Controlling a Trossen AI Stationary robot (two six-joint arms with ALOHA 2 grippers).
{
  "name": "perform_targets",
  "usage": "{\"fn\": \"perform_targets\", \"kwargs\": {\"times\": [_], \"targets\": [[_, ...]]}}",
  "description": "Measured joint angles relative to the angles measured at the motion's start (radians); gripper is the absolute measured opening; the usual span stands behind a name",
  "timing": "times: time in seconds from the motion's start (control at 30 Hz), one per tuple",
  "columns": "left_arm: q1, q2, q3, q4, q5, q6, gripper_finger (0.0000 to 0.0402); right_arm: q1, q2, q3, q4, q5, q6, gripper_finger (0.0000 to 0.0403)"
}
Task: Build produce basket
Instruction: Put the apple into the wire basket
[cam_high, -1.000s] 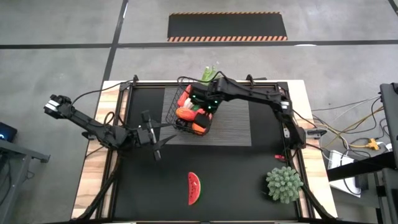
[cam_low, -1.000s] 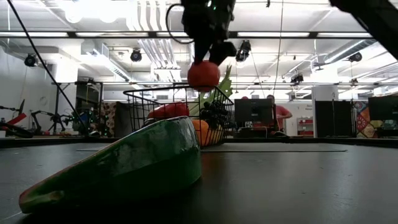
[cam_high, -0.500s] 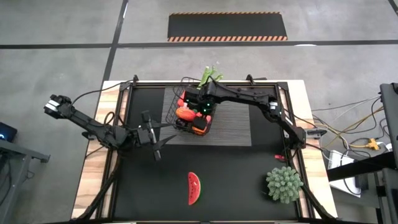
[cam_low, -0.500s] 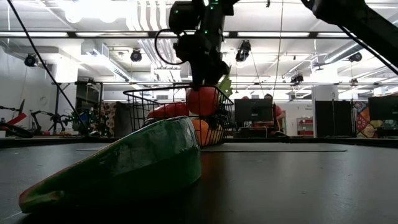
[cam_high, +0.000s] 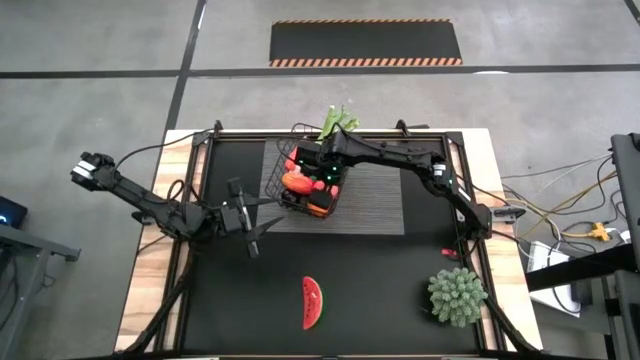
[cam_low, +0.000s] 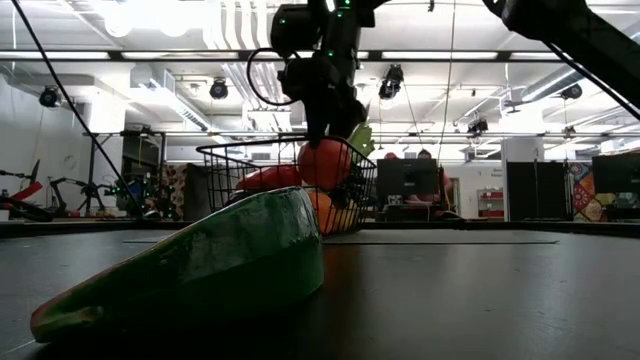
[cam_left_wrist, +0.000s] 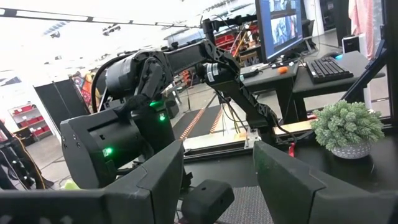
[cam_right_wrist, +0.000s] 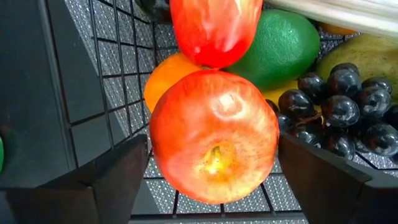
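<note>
My right gripper (cam_high: 322, 172) stands over the black wire basket (cam_high: 278, 180), shut on a red apple (cam_right_wrist: 213, 137). In the low view the apple (cam_low: 325, 163) sits at the height of the basket's rim (cam_low: 230, 150). Inside lie a red chili (cam_right_wrist: 214, 25), a lime (cam_right_wrist: 283, 43), an orange (cam_right_wrist: 161, 84) and dark grapes (cam_right_wrist: 339, 109); a green leek (cam_high: 335, 122) sticks out at the far side. A watermelon slice (cam_high: 312, 302) lies on the black mat nearer me. My left gripper (cam_high: 250, 235) waits open, left of the basket. My right gripper pinches the red apple between its two fingers, one on each side (cam_right_wrist: 155, 155) of its round body. The fingers come from above, pointing down into the basket. The apple's dimpled end (cam_right_wrist: 214, 155) faces the wrist camera. Whether it rests on the fruit below, I cannot tell.
The basket stands on a grey ribbed mat (cam_high: 375, 205). A small spiky potted plant (cam_high: 457, 295) stands near the table's right near corner. The watermelon slice (cam_low: 200, 265) fills the low view's foreground. Cables run along the table's right edge (cam_high: 490, 215).
My right gripper has come down with the apple from above the basket's rim to the rim's height and shifted a little toward the table's left. Most of the drop came early; in the last half second it has barely moved.
</note>
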Motion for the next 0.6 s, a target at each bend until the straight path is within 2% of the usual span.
{"fn": "perform_targets", "kwargs": {"times": [0.4, 0.5, 0.6], "targets": [[0.000, 0.000, 0.000, 0.000, 0.000, 0.000, 0.0178, 0.000, -0.011, 0.041, -0.021, 0.001, 0.013, 0.0358], [0.000, 0.000, 0.000, 0.000, 0.000, 0.000, 0.0178, 0.000, -0.011, 0.064, -0.029, 0.001, 0.013, 0.0344], [0.000, 0.000, 0.000, 0.000, 0.000, 0.000, 0.0178, 0.000, -0.013, 0.071, -0.032, 0.001, 0.012, 0.0309]]}}
